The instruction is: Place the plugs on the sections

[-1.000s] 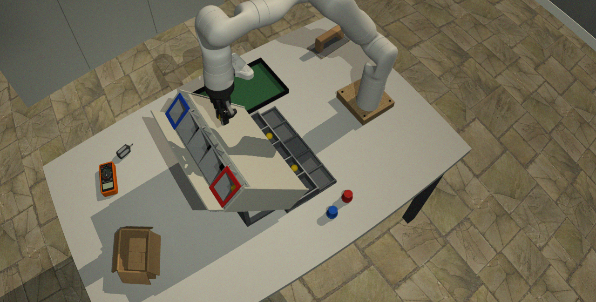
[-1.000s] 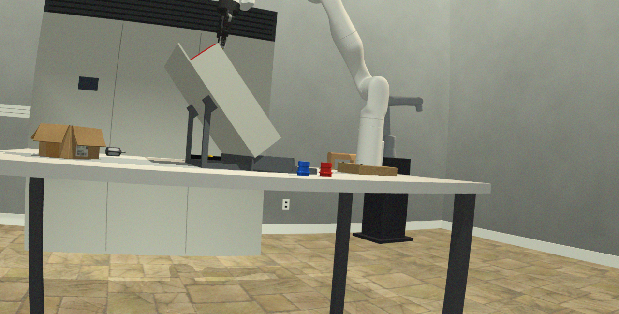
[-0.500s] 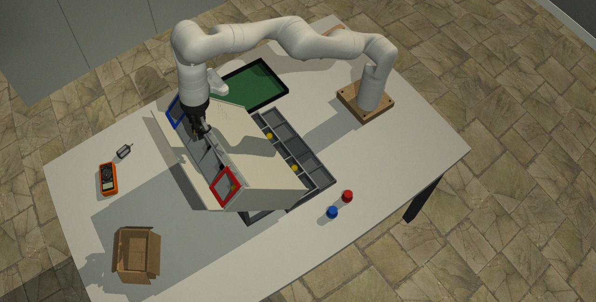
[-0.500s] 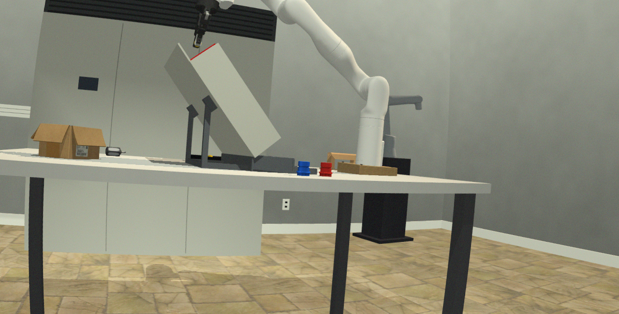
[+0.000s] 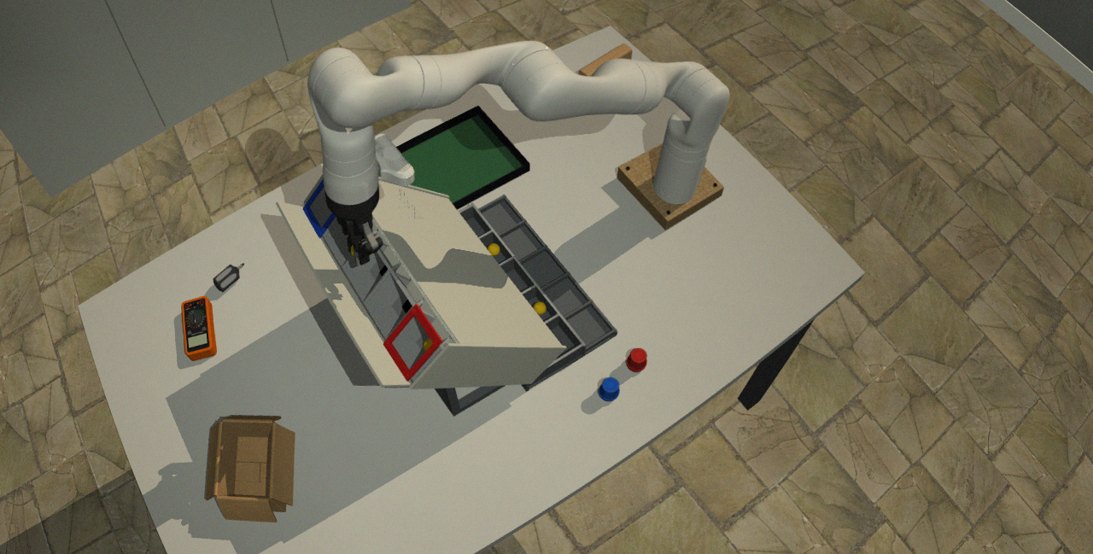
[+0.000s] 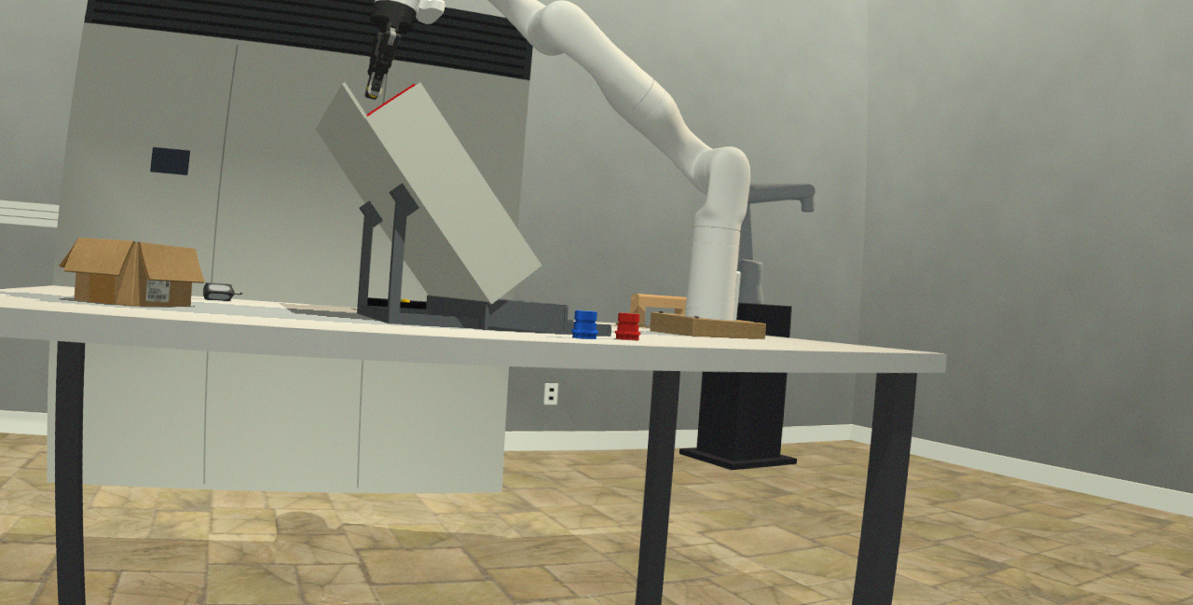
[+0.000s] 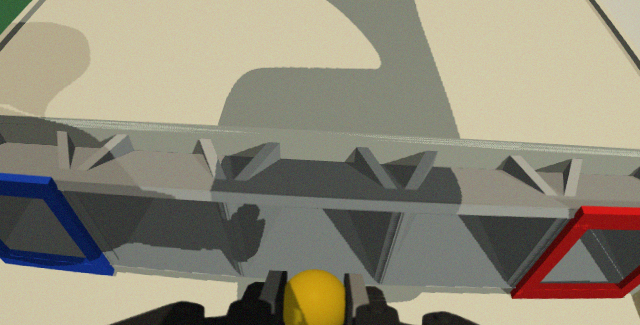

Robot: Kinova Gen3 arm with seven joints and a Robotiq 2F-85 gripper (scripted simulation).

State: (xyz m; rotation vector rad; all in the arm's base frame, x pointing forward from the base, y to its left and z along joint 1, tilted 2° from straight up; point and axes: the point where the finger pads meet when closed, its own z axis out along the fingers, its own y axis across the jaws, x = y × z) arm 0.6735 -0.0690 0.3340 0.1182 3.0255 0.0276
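My gripper (image 5: 359,253) (image 6: 372,92) (image 7: 314,296) is shut on a yellow marble (image 7: 315,290), above the funnel row. In the wrist view it lines up with the middle funnel, near its front edge. The blue-banded funnel (image 5: 312,221) (image 7: 25,179) and the red-banded funnel (image 5: 429,324) (image 7: 557,255) are at opposite ends. A yellow spot shows inside the red band. Two yellow marbles (image 5: 493,248) (image 5: 539,307) lie in separate sections below the cover (image 5: 488,306). The red plug (image 5: 636,358) (image 6: 628,325) and blue plug (image 5: 609,388) (image 6: 585,324) stand on the table. The pipes are hidden.
The green marble tray (image 5: 451,165) lies behind the apparatus, partly hidden. An open cardboard box (image 5: 252,466) (image 6: 133,271), an orange multimeter (image 5: 198,327) and a small grey tool (image 5: 226,277) (image 6: 219,292) are on the table. The front panel stands close to the gripper.
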